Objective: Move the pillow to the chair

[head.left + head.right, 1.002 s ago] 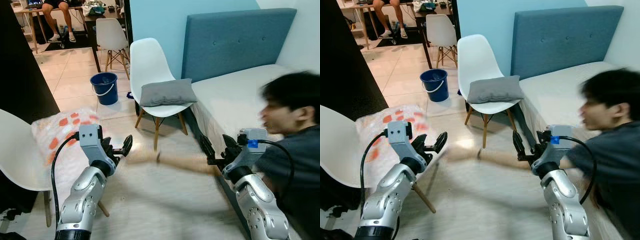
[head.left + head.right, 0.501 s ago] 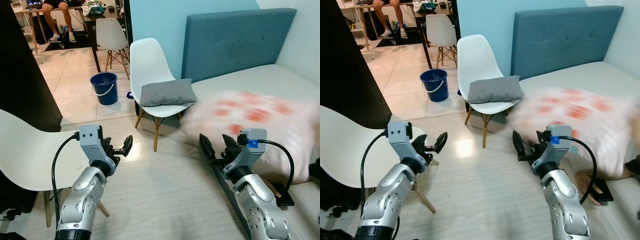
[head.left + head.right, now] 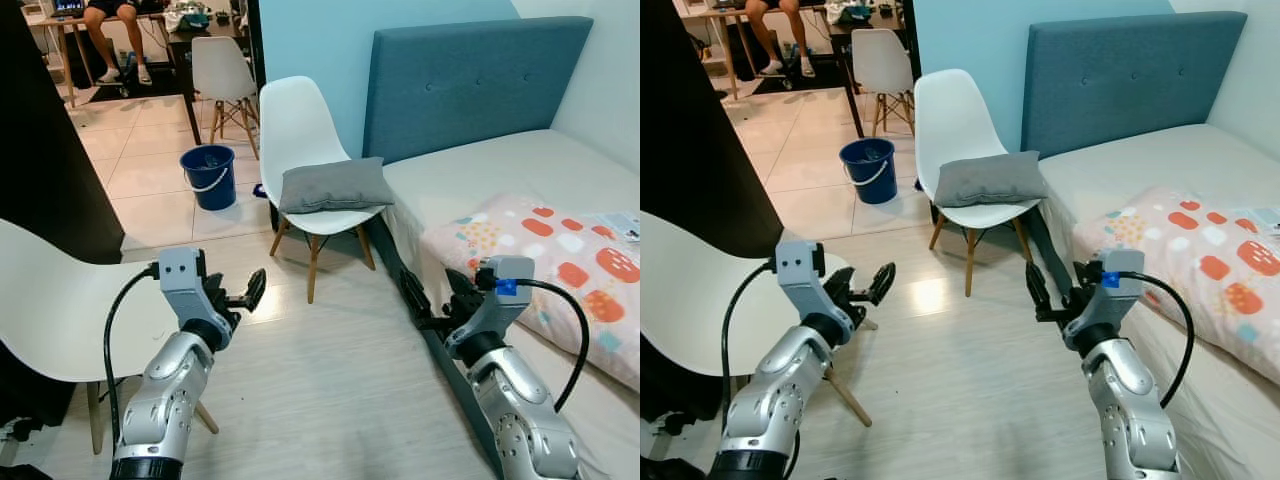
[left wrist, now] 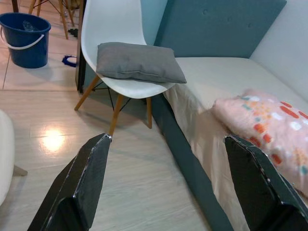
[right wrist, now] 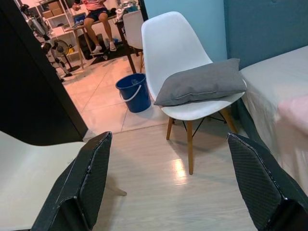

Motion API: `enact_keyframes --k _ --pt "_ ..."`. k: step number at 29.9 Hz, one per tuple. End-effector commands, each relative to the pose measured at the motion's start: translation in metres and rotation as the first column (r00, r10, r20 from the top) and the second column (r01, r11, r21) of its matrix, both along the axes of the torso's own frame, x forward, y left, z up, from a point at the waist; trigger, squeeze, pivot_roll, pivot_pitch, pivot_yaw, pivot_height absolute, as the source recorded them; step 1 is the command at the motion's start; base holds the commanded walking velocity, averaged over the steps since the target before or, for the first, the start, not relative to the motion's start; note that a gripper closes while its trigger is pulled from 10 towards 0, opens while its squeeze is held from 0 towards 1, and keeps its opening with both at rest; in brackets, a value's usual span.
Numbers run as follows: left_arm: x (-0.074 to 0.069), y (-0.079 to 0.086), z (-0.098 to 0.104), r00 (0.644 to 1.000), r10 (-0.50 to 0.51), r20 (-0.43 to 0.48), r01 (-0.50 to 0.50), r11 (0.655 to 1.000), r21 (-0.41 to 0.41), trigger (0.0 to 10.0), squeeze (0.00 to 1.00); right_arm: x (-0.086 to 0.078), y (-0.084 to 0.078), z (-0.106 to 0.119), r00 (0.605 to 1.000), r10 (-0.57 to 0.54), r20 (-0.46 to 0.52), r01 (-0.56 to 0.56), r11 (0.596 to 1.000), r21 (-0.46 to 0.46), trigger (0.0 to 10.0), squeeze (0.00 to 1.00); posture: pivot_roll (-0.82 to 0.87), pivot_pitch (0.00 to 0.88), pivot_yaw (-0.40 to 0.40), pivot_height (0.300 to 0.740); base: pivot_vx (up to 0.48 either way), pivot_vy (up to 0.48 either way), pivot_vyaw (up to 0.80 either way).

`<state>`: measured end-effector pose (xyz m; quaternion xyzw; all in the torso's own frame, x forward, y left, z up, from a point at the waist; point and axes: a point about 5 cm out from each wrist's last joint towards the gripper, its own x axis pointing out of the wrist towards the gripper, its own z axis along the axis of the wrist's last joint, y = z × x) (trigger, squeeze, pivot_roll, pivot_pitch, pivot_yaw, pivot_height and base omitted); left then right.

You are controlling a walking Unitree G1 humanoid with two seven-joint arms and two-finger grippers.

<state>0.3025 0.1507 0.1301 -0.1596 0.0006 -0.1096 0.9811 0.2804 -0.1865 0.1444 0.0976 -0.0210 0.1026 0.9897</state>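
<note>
Both grippers are raised over the wooden floor (image 3: 330,370), with fingers spread and nothing between them. From the left eye, the left gripper (image 3: 243,296) is beside the edge of a near white chair (image 3: 50,310), whose seat is bare. The right gripper (image 3: 432,300) is next to the side of the bed (image 3: 490,175), higher than the mattress. On the bed, close to the edge, lies a pink pillow (image 3: 560,270) with red and coloured spots. A second white chair (image 3: 295,135) stands by the blue headboard (image 3: 470,80), and a grey cushion (image 3: 333,185) rests on its seat. Behind it a blue bucket (image 3: 209,175) stands on the tiles.

From the right eye the same scene appears: the pink pillow is on the mattress just beside the right gripper, apart from it. Far at the back a person's legs (image 3: 775,35) are seen at a table (image 3: 715,15), next to another white chair (image 3: 885,65).

From the left wrist, the two black fingers (image 4: 82,187) stand wide apart. Between them I see the floor, the chair with the grey cushion and the bed with the pink pillow.

From the right wrist, the fingers (image 5: 86,178) are also wide apart. The chair with the grey cushion and the bucket are ahead, and a bit of the near white chair shows at one corner.
</note>
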Motion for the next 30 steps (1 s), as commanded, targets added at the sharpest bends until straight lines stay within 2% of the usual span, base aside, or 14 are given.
enact_keyframes --k 1,4,10,15,19,24,25,26,28,29,30 --pt "0.0 0.001 -0.004 1.0 0.002 -0.01 -0.002 1.0 -0.014 10.0 0.0 0.002 0.0 0.0 1.0 0.007 0.007 -0.007 1.0 0.015 10.0 0.0 -0.12 0.006 0.025 0.74 0.0 0.0 0.0" --pt "0.0 0.001 -0.004 1.0 0.002 -0.01 -0.002 1.0 -0.014 10.0 0.0 0.002 0.0 0.0 1.0 0.007 0.008 -0.007 1.0 0.018 10.0 0.0 -0.12 0.006 0.025 0.74 0.0 0.0 0.0" --pt "-0.001 -0.002 -0.006 0.999 -0.033 -0.017 0.033 0.999 -0.034 10.0 0.0 0.002 0.0 -0.005 1.0 -0.001 -0.03 0.002 1.0 0.021 10.0 0.0 -0.12 0.0 0.028 0.74 0.0 0.0 -0.78" --pt "-0.003 -0.003 -0.007 0.995 -0.096 -0.029 0.093 0.989 -0.112 10.0 0.0 0.002 -0.001 -0.005 0.999 -0.008 -0.035 0.009 1.0 0.015 10.0 0.0 -0.12 0.0 0.026 0.74 0.0 0.0 -0.79" --pt "-0.003 -0.003 -0.006 0.994 -0.102 -0.028 0.097 0.986 -0.134 10.0 0.0 0.002 -0.002 -0.005 0.999 -0.018 -0.037 0.019 1.0 0.013 10.0 0.0 -0.11 0.0 0.024 0.74 0.0 0.0 -0.79" --pt "-0.003 0.003 -0.004 0.999 -0.047 -0.008 0.046 0.99 -0.135 10.0 0.0 0.002 -0.008 -0.006 0.997 -0.06 -0.043 0.06 0.998 0.02 10.0 0.0 -0.11 0.0 0.025 0.74 0.0 0.0 -0.8" --pt "-0.002 0.01 -0.002 0.999 0.034 0.006 -0.033 0.994 -0.106 10.0 0.0 0.002 -0.01 -0.006 0.996 -0.081 -0.046 0.081 0.997 -0.006 10.0 0.0 -0.11 0.0 0.027 0.74 0.0 0.0 -0.8" --pt "-0.002 0.01 -0.002 0.999 0.034 0.006 -0.033 0.994 -0.106 10.0 0.0 0.002 -0.01 -0.006 0.996 -0.081 -0.046 0.081 0.997 -0.006 10.0 0.0 -0.11 0.0 0.027 0.74 0.0 0.0 -0.8" --pt "-0.003 0.019 0.0 0.99 0.141 0.026 -0.139 0.989 -0.059 10.0 0.0 0.003 -0.015 -0.005 0.991 -0.123 -0.047 0.12 0.99 -0.073 10.0 0.0 -0.11 0.0 0.027 0.74 0.0 0.0 -0.8" --pt "-0.003 0.022 0.001 0.984 0.173 0.037 -0.173 0.985 -0.009 10.0 0.0 0.004 -0.019 -0.005 0.988 -0.148 -0.046 0.142 0.982 -0.124 10.0 0.0 -0.11 0.0 0.026 0.74 0.0 0.0 -0.8" --pt "-0.003 0.022 0.001 0.984 0.173 0.037 -0.173 0.985 -0.009 10.0 0.0 0.004 -0.019 -0.005 0.988 -0.148 -0.046 0.142 0.982 -0.124 10.0 0.0 -0.11 0.0 0.026 0.74 0.0 0.0 -0.8"
